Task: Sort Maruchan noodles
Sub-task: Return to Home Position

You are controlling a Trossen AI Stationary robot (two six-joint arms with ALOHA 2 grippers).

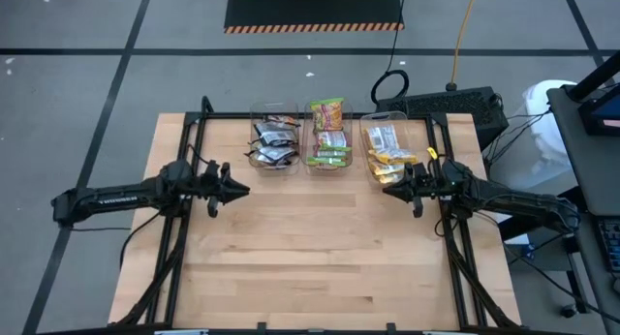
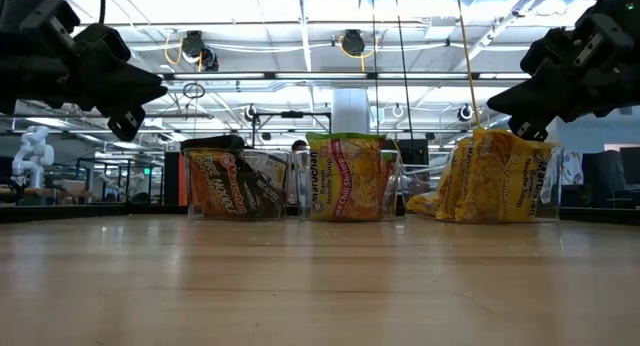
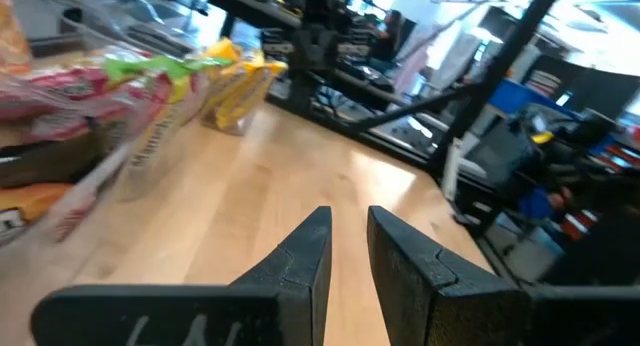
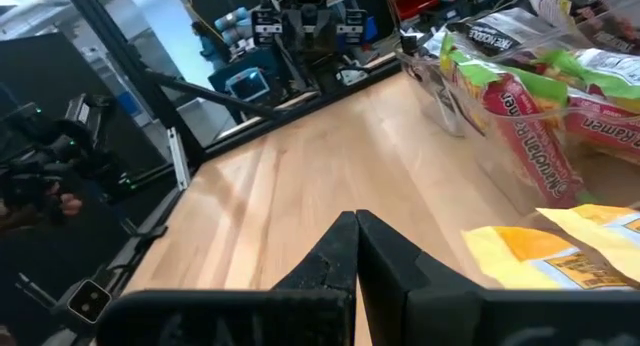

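Three clear bins stand in a row at the table's far side. The left bin holds black Maruchan noodles (image 1: 273,141), the middle bin lime-green and pink ones (image 1: 328,132), and the right bin yellow ones (image 1: 391,153). In the low view they show as black (image 2: 232,184), green (image 2: 345,178) and yellow (image 2: 497,176) packets. My left gripper (image 1: 244,190) hovers above the bare wood near the black bin, level, slightly open and holding nothing (image 3: 348,218). My right gripper (image 1: 387,191) hovers level just in front of the yellow bin, shut and holding nothing (image 4: 352,218).
A black frame rail (image 1: 320,115) runs along the table's far edge behind the bins, with side rails by each arm. Bare wood (image 1: 320,248) fills the middle and near part of the table. A few yellow packets (image 4: 560,251) lie at the yellow bin's near side, close to my right gripper.
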